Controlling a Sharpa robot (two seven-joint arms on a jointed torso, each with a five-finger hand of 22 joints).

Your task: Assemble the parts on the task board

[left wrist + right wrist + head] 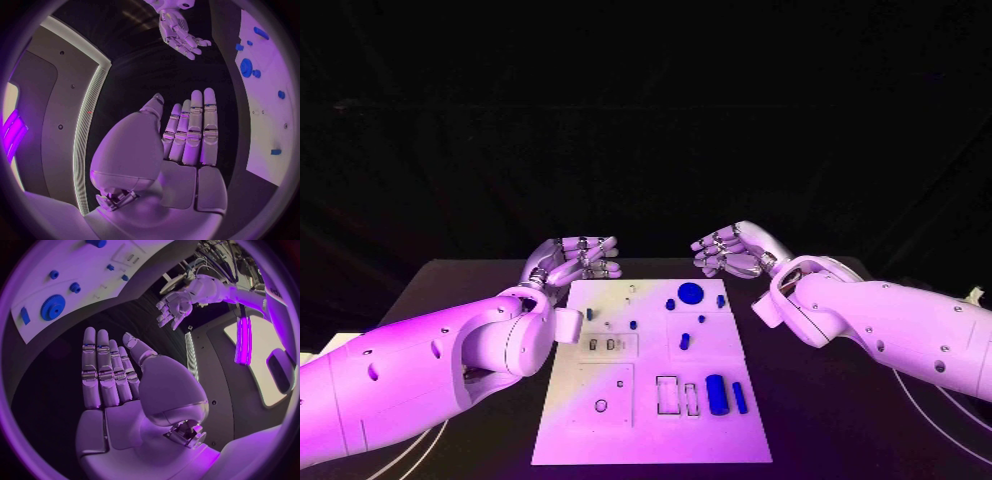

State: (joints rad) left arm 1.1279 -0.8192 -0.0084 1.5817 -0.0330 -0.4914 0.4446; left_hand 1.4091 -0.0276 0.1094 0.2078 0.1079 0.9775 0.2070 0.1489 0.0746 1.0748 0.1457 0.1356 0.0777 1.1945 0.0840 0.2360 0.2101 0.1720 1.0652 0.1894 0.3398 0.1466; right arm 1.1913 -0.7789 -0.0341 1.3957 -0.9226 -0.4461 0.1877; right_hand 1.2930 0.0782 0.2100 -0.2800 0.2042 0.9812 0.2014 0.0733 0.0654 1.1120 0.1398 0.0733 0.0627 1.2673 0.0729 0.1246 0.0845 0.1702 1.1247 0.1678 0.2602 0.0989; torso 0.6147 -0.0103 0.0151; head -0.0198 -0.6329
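The white task board (632,420) lies in the middle of the black table. On it are a blue gear (689,293), small blue pegs (633,324), a short blue piece (685,341) and two blue bars (718,394) near the front right. My left hand (571,261) hovers at the board's far left corner, fingers together and slightly curled, holding nothing (187,135). My right hand (736,249) hovers at the far right corner, also slightly curled and empty (109,372). The board (265,100) and gear (52,307) also appear in the wrist views.
White recesses and slots (671,396) mark the board's near half. Black table (848,420) surrounds the board on both sides. My two forearms (430,370) flank the board's left and right edges.
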